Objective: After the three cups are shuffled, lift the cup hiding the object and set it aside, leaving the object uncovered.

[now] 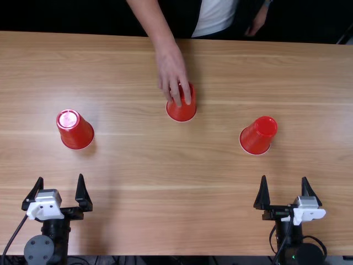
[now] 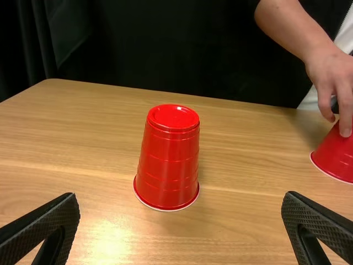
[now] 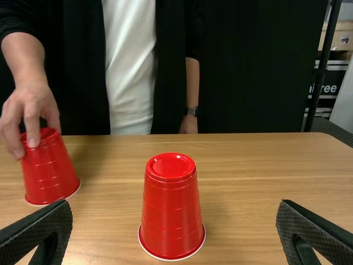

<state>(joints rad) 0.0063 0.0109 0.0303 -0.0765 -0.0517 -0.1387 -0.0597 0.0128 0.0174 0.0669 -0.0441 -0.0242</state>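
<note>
Hiding part of the middle cup (image 1: 182, 113): a person's hand (image 1: 172, 69); left gripper (image 1: 60, 178), right gripper (image 1: 284, 179) spread wide, empty, at near edge of table (image 1: 176, 187).

Light wooden table (image 1: 176, 182): three items standing on it.
Left cup (image 1: 74, 130), middle cup (image 1: 181, 113) and right cup (image 1: 257, 135), all red, upside down, well apart.
</note>
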